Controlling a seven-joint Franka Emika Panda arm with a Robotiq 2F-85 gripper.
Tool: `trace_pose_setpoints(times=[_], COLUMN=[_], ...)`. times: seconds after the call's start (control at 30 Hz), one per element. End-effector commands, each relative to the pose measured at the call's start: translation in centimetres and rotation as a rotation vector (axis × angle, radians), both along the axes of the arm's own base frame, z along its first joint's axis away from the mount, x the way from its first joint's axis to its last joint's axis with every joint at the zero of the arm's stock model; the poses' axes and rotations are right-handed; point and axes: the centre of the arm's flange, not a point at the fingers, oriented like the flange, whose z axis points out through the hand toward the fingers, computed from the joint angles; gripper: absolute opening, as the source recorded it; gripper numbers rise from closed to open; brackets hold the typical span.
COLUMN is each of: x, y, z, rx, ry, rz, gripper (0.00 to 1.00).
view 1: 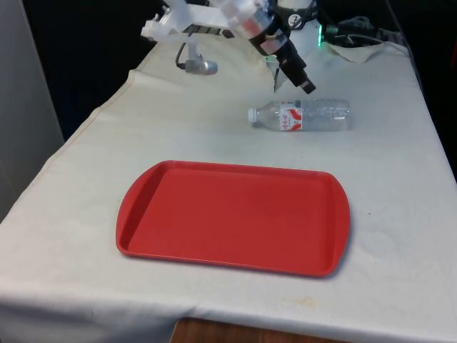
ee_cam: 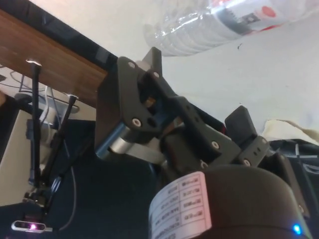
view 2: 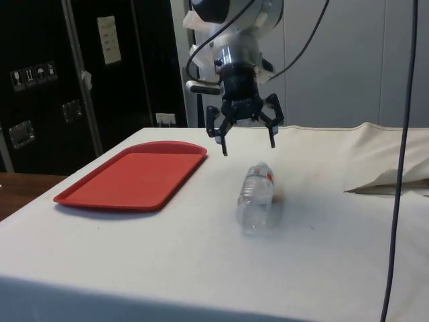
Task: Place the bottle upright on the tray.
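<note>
We see a table under a white cloth (view 1: 400,236), and on it a flat red rectangular plastic tray (view 1: 233,215) with a raised rim, nothing resting in it. Beyond the tray, apart from it, a clear plastic water bottle (view 1: 301,116) lies on its side on the cloth. Its long axis runs across the front view, the white cap (view 1: 253,114) pointing to the front view's left and the base to the front view's right. A red and white label (view 1: 289,116) wraps its middle; we cannot read the writing on it. The black two-finger gripper (view 2: 247,141) hangs above the bottle without touching it, its fingers spread wide apart and holding nothing. A fold of loose cloth (view 2: 392,180) lies to the right of the bottle in the side view.
</note>
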Motion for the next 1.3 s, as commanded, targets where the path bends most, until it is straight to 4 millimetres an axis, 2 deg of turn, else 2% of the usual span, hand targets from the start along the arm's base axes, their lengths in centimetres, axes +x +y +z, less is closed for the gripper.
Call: trace_pose_setpoints(times=[0.0,0.47,0.87,1.27], x=[0.0,-0.1,-0.1,-0.2], y=[-0.5,-2.8,-3.7,-4.9], z=[-0.2,-2.3,-3.7,-6.1], rx=[0.016,0.108,0.164,0.243], ry=[0.000,-0.005,0.000,-0.021], rz=[-0.006,-0.019,-0.026,-0.033], gripper=[1.00,1.00,1.00,1.00])
